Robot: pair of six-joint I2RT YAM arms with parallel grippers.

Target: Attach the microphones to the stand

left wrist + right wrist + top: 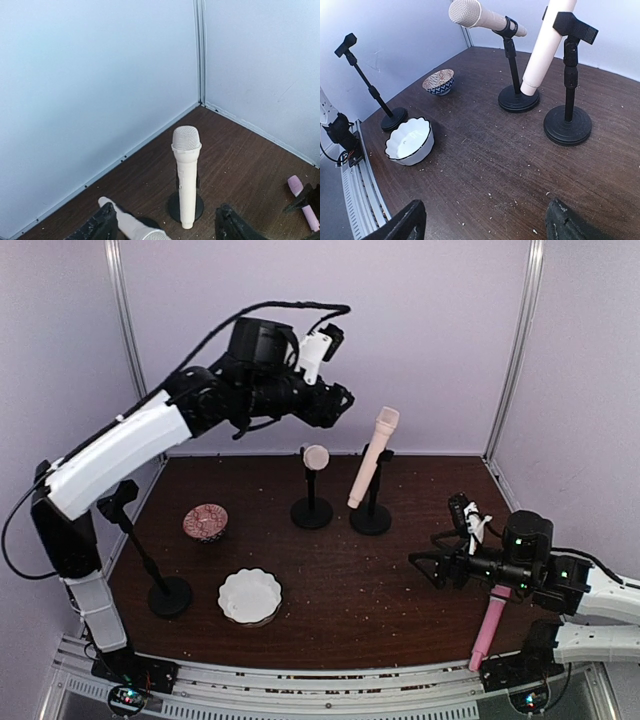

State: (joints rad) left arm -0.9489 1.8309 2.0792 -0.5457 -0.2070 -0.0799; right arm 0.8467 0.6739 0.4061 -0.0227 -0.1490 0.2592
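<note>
**Desk:** Is any lettering showing on the upright cream microphone (186,175) or the pink microphone (489,628)?

**Photographer:** None is showing legibly. No text, label, brand, number or sign is coming through in any of the three views.
</note>
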